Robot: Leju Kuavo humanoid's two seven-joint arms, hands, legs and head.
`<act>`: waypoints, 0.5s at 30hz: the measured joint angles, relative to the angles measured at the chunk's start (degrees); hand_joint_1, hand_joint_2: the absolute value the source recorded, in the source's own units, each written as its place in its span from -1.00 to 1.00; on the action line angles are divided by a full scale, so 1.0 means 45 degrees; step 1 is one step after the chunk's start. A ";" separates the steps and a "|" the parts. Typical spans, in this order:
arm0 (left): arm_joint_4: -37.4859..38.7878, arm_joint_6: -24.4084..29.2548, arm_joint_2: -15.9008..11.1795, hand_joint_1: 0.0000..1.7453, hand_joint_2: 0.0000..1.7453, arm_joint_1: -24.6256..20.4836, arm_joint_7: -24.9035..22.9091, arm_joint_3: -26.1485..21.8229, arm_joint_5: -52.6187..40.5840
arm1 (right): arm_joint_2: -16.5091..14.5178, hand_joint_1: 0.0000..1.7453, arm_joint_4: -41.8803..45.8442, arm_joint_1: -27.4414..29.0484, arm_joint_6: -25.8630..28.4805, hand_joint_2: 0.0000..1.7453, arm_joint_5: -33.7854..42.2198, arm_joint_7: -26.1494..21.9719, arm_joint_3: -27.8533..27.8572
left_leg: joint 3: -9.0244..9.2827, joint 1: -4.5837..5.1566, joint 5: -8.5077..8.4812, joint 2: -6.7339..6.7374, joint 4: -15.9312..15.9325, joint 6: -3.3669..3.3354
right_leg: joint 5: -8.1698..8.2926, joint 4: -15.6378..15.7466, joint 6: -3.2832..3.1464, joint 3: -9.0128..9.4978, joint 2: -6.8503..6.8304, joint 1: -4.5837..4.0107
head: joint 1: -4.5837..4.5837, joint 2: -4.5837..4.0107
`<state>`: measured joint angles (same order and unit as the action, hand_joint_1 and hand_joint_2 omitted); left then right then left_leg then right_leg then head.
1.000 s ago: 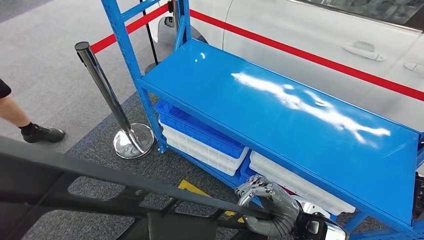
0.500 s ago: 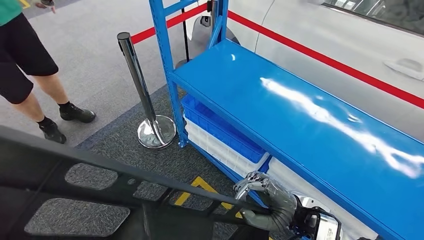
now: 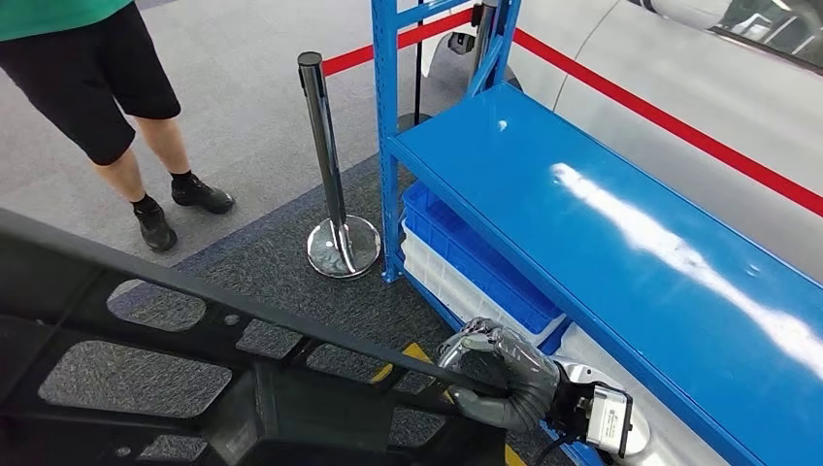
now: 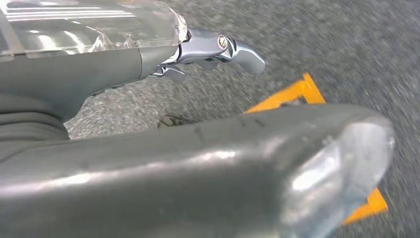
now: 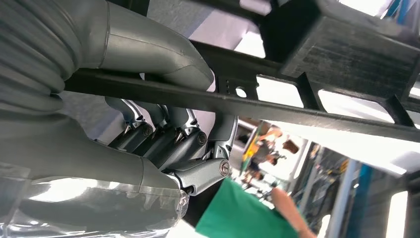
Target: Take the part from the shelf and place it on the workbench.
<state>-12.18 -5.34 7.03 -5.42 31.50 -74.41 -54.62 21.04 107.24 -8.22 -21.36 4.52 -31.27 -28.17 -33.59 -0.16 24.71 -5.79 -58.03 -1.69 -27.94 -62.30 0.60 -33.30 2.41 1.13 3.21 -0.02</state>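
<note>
Head view, grip: the right hand (image 3: 500, 374) is seen closed round a thin bar of the black frame part (image 3: 194, 388), which is carried low and reaches away from the hand across the floor side.
Head view, surroundings: the blue shelf (image 3: 621, 233) lies just beside the hand; a chrome stanchion (image 3: 330, 165) and a person (image 3: 107, 87) stand beyond the part's far span.
Head view, risk: the long part could be swung into the stanchion, the person or the shelf post, since it is held at one end.
Left wrist view: the left hand (image 4: 208, 47) is seen over grey carpet; it is open and holds nothing.
Right wrist view: the fingers (image 5: 163, 134) are wrapped on the bar (image 5: 237, 101); slipping or twisting is judged possible under the part's leverage.
</note>
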 joint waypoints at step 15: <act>-0.0083 0.1864 -0.1361 -1.00 -1.00 0.0083 -0.1574 -0.0746 0.0631 | 0.0065 0.94 -0.0464 -0.0633 -0.0272 1.00 0.0141 0.0143 -0.0478 | -0.0627 0.0028 0.0260 0.1687 -0.1100 0.0634 | 0.0060 0.1044 -0.0384 0.0524 -0.1781 -0.0158 | 0.0007 0.0000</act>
<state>-12.55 3.04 0.91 -5.04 24.41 -77.77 -51.78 21.34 105.15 -11.07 -22.58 5.16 -30.62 -30.33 -36.41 -0.03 25.88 1.80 -62.98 1.17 -27.67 -57.60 -1.13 -30.94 -5.60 0.42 3.24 -0.02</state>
